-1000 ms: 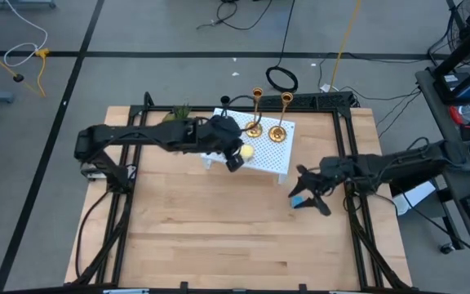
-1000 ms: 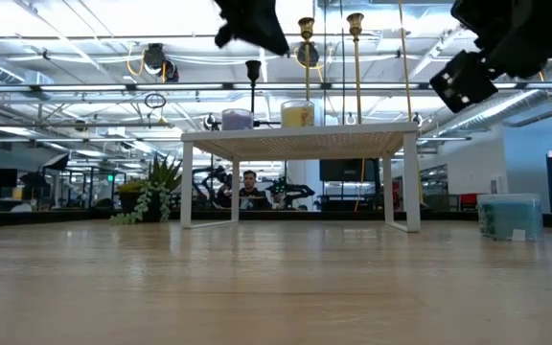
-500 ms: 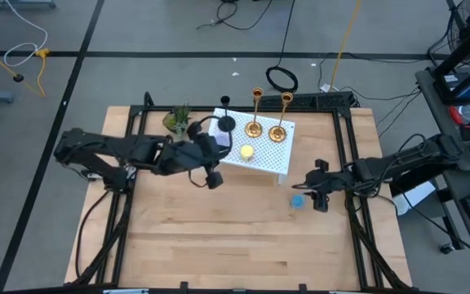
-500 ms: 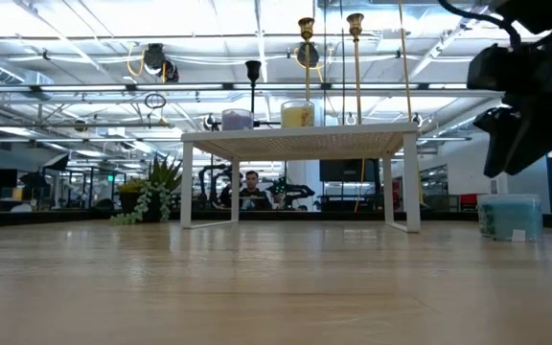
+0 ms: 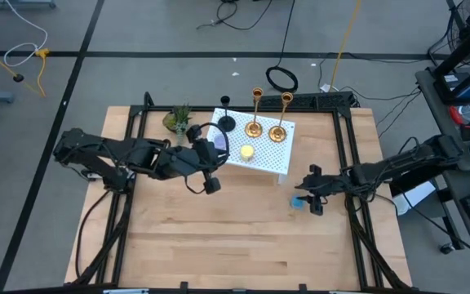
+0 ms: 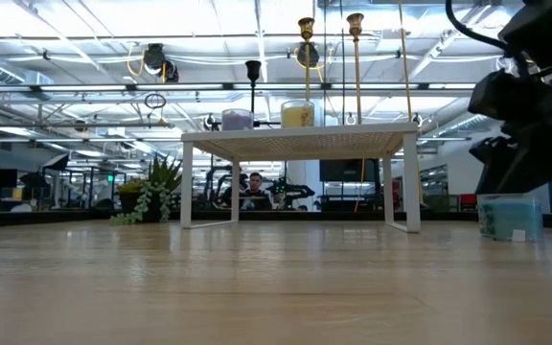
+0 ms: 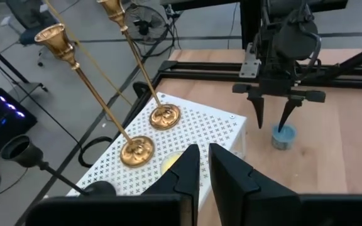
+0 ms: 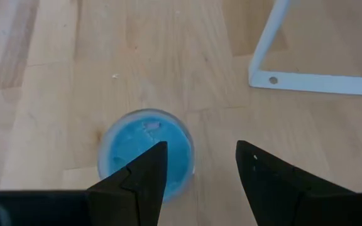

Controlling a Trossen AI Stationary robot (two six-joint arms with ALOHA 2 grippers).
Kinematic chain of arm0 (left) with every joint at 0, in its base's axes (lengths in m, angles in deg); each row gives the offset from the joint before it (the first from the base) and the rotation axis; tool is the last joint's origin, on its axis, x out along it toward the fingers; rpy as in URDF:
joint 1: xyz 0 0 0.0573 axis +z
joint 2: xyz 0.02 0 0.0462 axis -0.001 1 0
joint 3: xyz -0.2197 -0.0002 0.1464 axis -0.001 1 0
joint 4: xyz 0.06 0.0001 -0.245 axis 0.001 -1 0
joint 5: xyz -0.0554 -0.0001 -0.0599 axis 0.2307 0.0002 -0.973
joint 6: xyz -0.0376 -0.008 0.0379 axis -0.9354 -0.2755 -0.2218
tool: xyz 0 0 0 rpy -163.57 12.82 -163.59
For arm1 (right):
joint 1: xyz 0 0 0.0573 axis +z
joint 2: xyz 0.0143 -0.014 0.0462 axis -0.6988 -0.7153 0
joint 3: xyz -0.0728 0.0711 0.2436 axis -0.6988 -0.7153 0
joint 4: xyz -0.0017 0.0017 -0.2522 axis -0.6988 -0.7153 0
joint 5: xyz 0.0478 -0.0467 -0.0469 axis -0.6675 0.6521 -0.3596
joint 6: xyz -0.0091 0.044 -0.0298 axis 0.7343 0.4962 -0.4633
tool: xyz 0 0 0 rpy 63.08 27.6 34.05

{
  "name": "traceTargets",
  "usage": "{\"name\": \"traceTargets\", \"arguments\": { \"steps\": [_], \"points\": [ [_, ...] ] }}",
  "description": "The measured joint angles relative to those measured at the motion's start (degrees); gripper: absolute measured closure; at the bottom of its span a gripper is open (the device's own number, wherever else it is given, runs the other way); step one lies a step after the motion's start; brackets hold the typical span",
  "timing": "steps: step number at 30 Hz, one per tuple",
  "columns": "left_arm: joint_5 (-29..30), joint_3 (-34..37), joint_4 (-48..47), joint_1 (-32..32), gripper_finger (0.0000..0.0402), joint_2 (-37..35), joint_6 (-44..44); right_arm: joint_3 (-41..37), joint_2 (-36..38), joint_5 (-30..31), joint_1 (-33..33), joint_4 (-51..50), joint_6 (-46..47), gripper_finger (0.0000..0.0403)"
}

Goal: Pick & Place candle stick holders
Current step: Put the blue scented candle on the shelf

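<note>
Two brass candle stick holders (image 5: 254,128) (image 5: 278,133) stand by their round bases on the white perforated stand (image 5: 272,159); they also show in the left wrist view (image 7: 137,150) (image 7: 164,115). The shorter black holder (image 5: 227,122) stands at the stand's far left corner. My left gripper (image 5: 210,186) (image 7: 203,154) hovers off the stand's near left side, its fingers almost together and empty. My right gripper (image 5: 310,200) (image 8: 200,157) is open and points down just above a blue jar (image 8: 146,150) (image 5: 299,201) that stands on the table.
A yellow candle (image 5: 247,152) sits on the stand. A small green plant (image 5: 178,120) stands at the table's far left. The stand's white legs (image 6: 188,182) (image 6: 412,182) rest on the table. Bare wood (image 5: 235,237) fills the near half.
My left gripper has drawn back from the stand toward the table's near left. My right gripper has come down from high over the table, tipped its fingers downward and settled just above the blue jar. The holders have stayed where they were.
</note>
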Motion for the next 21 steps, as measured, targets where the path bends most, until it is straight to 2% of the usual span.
{"name": "traceTargets", "arguments": {
  "steps": [7,21],
  "points": [
    [0.00,0.00,0.06,0.17,0.0360,0.00,0.60,-1.30,0.02,0.04,-0.02,2.17,-0.29,0.0222],
    [-0.02,0.00,0.08,0.22,0.0360,0.00,0.17,-1.34,0.00,0.27,-0.07,3.88,-2.99,0.0274]
  ]
}}
